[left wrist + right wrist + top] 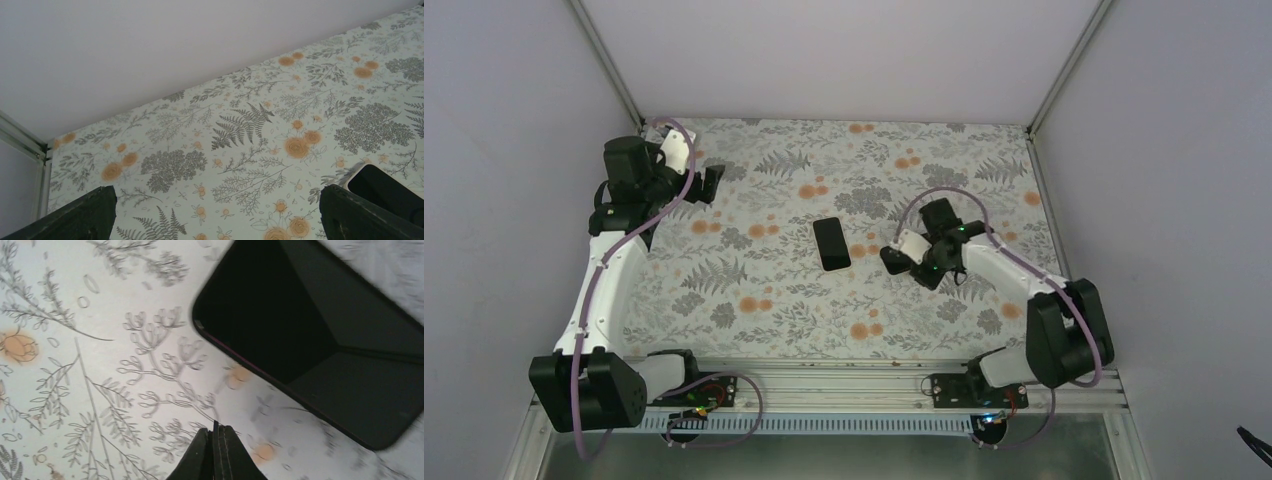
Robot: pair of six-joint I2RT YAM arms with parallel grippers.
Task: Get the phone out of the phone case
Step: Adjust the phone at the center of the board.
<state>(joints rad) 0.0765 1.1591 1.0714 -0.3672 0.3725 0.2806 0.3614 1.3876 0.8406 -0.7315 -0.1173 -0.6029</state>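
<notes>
The phone [831,244] lies flat, black glass up, in the middle of the floral table, seemingly beside its case. The right wrist view shows a dark surface [310,330] with a thin dark rim [235,356] along its edge. My right gripper [892,258] hovers just right of the phone, its fingertips [216,429] pressed together with nothing between them and a short way from the rim. My left gripper [714,183] stays far off at the back left, with its fingers [90,215] spread wide. The phone's corner [385,190] shows at the lower right of that view.
A floral cloth [754,300] covers the table. Grey walls enclose it at the back and both sides, with metal posts in the back corners [1036,128]. The arm bases sit on a rail [844,385] along the near edge.
</notes>
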